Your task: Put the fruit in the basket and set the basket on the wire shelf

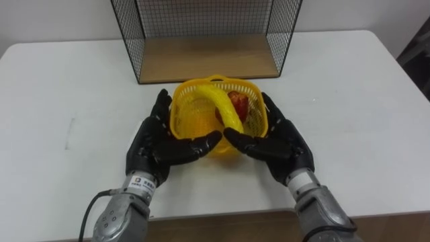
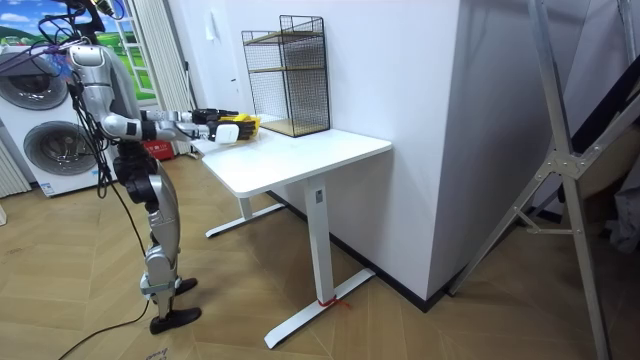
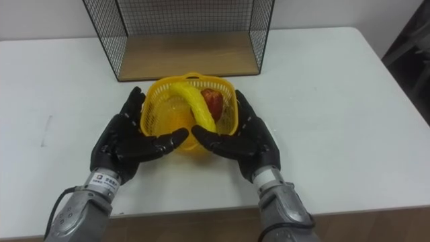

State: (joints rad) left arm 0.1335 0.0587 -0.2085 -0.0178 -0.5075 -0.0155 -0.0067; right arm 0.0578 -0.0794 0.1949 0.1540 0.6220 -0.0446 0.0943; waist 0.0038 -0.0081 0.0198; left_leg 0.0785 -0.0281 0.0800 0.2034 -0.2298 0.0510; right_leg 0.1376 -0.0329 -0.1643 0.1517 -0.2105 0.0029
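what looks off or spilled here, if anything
Nothing is spilled or damaged. The banana lies within the rim of the yellow basket, beside the red fruit, but it might shift on lifting. The left hand and right hand flank the basket with straight fingers.

Glossy plastic basket [image 1: 216, 111]; wire shelf [image 1: 208, 37], wooden base.
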